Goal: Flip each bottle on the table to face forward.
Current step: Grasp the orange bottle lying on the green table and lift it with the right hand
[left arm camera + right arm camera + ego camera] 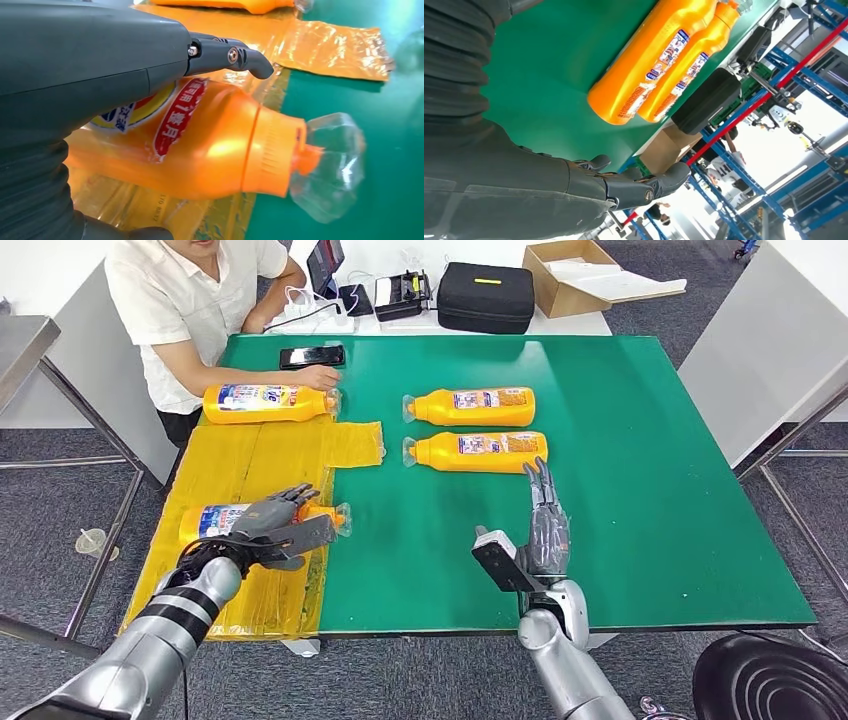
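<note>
While your left hand is open over the near bottle on the yellow sheet at the table's eight o'clock, your right hand hovers released, fingers straight, near six. You see two bottles side by side near centre, and a fourth bottle at ten o'clock under a person's hand.

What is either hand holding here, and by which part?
The left hand holds nothing, open over the near orange bottle as it lies on the yellow sheet. The right hand is open above the green table, holding nothing.
</note>
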